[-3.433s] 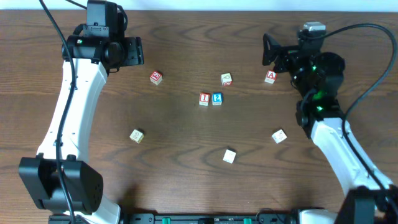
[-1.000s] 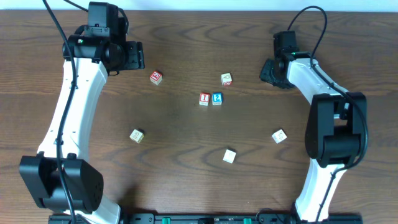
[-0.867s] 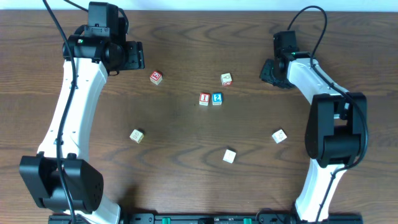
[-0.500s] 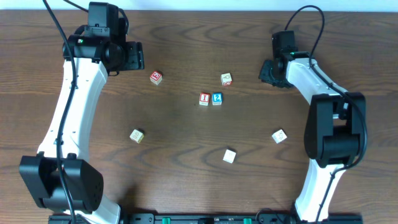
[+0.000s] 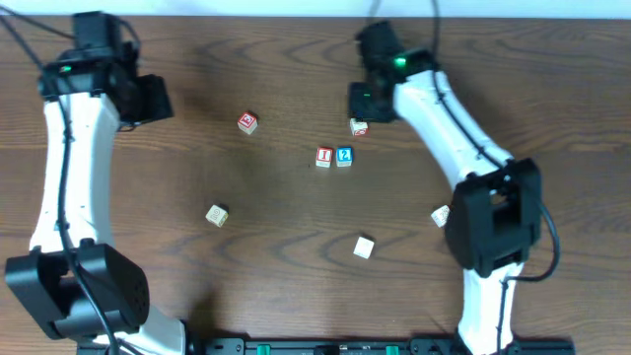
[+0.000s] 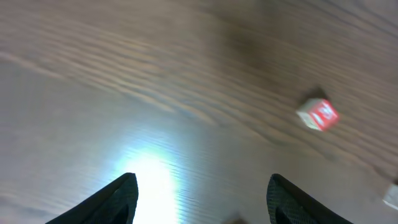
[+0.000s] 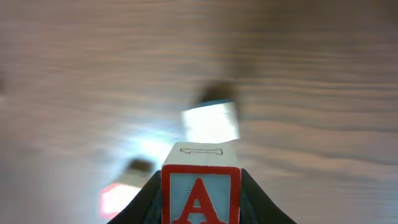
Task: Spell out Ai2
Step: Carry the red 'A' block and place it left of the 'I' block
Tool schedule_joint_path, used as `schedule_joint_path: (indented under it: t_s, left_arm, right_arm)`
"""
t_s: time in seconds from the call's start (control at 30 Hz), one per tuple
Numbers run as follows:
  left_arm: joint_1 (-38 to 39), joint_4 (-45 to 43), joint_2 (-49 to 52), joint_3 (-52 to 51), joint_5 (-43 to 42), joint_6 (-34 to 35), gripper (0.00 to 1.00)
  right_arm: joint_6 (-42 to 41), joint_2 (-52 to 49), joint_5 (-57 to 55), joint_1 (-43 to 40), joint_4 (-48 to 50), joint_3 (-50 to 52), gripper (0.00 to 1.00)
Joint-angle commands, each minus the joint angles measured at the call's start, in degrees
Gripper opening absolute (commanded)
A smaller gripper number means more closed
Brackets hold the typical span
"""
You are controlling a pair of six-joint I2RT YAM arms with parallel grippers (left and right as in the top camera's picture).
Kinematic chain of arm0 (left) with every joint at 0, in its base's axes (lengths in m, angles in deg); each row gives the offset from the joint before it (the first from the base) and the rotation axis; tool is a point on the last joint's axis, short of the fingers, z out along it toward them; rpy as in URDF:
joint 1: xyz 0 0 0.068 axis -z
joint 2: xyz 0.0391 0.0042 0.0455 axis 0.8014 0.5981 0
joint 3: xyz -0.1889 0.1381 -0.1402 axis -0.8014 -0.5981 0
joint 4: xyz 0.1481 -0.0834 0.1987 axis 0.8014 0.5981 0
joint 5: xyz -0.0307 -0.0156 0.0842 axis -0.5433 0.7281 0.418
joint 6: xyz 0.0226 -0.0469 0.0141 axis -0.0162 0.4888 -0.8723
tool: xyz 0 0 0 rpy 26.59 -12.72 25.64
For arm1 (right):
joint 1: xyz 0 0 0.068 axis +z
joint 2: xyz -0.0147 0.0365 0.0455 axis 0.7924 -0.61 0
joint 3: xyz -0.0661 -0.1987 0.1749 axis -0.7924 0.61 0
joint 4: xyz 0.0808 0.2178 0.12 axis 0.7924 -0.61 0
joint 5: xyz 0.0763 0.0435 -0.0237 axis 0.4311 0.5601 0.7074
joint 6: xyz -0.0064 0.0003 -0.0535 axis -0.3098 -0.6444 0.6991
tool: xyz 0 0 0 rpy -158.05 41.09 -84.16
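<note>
Looks every bit a robotics lab bench. Shows a plain dark wood-grain tabletop (image 5: 286,286) under a fixed overhead camera. Carries a white left arm (image 5: 61,187) and white right arm (image 5: 444,123), with a black rail (image 5: 335,347) along the near edge. Trails black cables (image 5: 435,25) beyond the right end effector (image 5: 359,106). Scatters small printed cubes (image 5: 217,214) below it.

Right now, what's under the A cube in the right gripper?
Wooden table, with a blurred pale cube and a red-marked cube just ahead. The spot straight beneath the A cube is covered by it and the right gripper.
</note>
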Motion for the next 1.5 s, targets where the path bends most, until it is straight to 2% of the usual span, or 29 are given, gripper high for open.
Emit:
schedule_joint_path:
  t_s: [0.0,0.17,0.33,0.53,0.83,1.47]
  left_arm:
    - [-2.47,0.44,0.11,0.2,-1.6,-0.39,0.68]
    - [-3.28,-0.13,0.11,0.2,-3.08,-0.66,0.68]
    - [-3.28,-0.55,0.11,0.2,-4.96,-0.7,0.69]
    - [-3.28,-0.61,0.11,0.2,-6.1,-0.7,0.69]
    - [-3.28,-0.83,0.11,0.2,-7.37,-0.68,0.69]
    - [-3.28,-1.03,0.11,0.2,-7.37,-0.68,0.7]
  right_arm:
    - [-2.08,-0.07,0.92,5.99,-0.87,-2.12,0.01]
    - [-4.22,-0.81,0.79,13.86,1.09,-0.81,0.01]
    - [-7.52,-3.61,0.17,16.85,2.58,-0.02,0.01]
    - [-12.63,-7.52,-2.73,17.16,2.51,-0.02,0.01]
    - [-13.88,-9.14,-9.11,16.81,3.65,-0.02,0.01]
    - [-20.28,-11.39,-10.14,16.24,2.82,-0.02,0.01]
